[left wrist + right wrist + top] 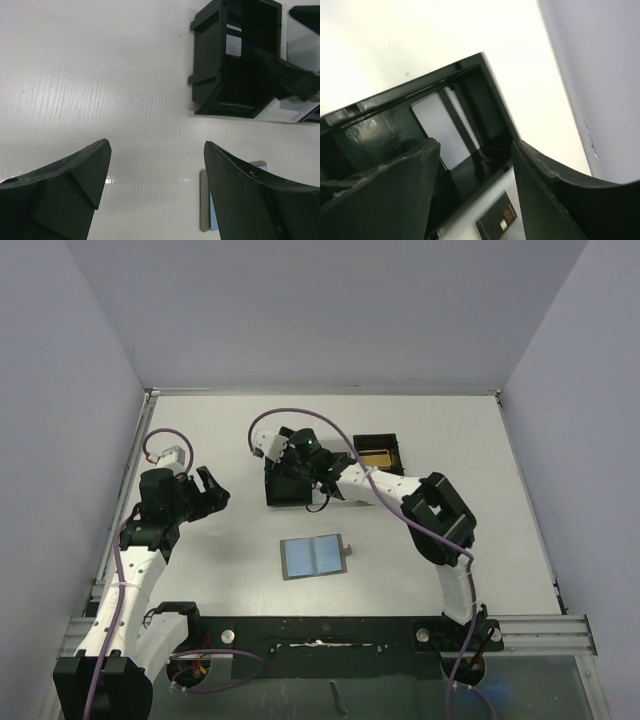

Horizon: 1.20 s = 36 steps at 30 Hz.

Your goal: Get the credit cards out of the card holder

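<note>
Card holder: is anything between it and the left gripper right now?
Nothing visible. Only bare table separates the open left gripper from the card holder, which lies open and flat. The black tray and right gripper sit farther back, off that path.

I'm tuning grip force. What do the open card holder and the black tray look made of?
Card holder: matte grey-blue, likely fabric or faux leather; no glare, though too small to confirm. Black tray: rigid moulded plastic, slightly glossy, with crisp edges and soft highlights.
</note>
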{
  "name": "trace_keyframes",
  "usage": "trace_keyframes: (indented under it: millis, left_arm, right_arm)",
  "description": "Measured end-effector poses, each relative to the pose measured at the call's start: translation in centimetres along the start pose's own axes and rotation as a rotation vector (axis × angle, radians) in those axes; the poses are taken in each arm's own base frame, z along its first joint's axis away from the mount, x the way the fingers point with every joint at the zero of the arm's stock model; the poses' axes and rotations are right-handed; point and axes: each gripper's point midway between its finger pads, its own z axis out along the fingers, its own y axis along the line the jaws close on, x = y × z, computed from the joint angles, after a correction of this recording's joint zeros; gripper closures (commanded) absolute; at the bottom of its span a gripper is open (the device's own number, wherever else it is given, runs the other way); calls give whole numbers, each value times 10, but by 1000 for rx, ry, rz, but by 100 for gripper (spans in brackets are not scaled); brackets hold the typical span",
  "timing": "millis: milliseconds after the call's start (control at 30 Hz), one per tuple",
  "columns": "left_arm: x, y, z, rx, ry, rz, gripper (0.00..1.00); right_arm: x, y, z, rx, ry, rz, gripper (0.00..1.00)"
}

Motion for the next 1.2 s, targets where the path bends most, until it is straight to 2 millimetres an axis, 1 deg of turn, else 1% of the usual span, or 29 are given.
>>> trace_keyframes:
  millis: [67, 133, 233, 300, 333, 367, 433, 500, 567, 633, 667, 700, 733, 767, 833, 900, 967, 1033, 1067, 1200]
  left_arm:
    - [1, 0, 1, 0, 6, -1, 25]
    - [2, 0, 2, 0, 10, -1, 25]
    - [2, 1, 2, -1, 13, -2, 25]
    - [2, 1, 2, -1, 13, -2, 25]
    - [2, 1, 2, -1, 13, -2, 25]
    - [2, 1, 2, -1, 13, -2, 25]
    - [2, 1, 2, -1, 13, -2, 25]
    - [2, 1, 2, -1, 13, -2, 25]
    - [2, 1, 2, -2, 13, -2, 25]
    - [2, 1, 2, -3, 13, -2, 25]
    - [2, 1, 2, -5, 13, -2, 25]
    - [2, 2, 3, -6, 13, -2, 25]
    - [3, 2, 3, -7, 14, -2, 25]
    - [3, 2, 3, -7, 15, -3, 25]
    - [3, 2, 4, -9, 18, -3, 24]
    - [4, 3, 4, -10, 21, -4, 25]
    - [4, 3, 5, -12, 24, -4, 25]
    - [5, 3, 5, -13, 25, -4, 25]
    - [5, 3, 5, -13, 25, -4, 25]
    - [4, 4, 5, -15, 24, -4, 25]
  right_arm:
    - [-18, -16, -22, 51, -54, 76, 31]
    - [-37, -36, -51, 118, -116, 179, 27]
    - [-55, -62, -100, 215, -195, 366, 22]
    - [-56, -71, -123, 256, -215, 462, 20]
    - [-52, -72, -133, 270, -208, 510, 20]
    - [-48, -70, -139, 274, -189, 560, 20]
    - [-38, -63, -143, 266, -147, 633, 19]
    - [-21, -46, -143, 241, -84, 721, 20]
    - [6, -14, -145, 199, 12, 823, 19]
    - [25, 14, -148, 170, 86, 907, 17]
    - [36, 36, -150, 147, 142, 960, 16]
    - [40, 50, -152, 134, 176, 988, 15]
    - [43, 66, -155, 119, 214, 1015, 14]
    - [41, 81, -158, 105, 242, 1037, 13]
    - [31, 108, -160, 76, 267, 1064, 11]
    - [24, 131, -160, 52, 285, 1078, 10]
    - [20, 155, -159, 23, 320, 1077, 9]
    - [23, 173, -158, 13, 363, 1073, 9]
    - [26, 178, -157, 14, 380, 1071, 9]
    - [34, 183, -157, 28, 421, 1074, 10]
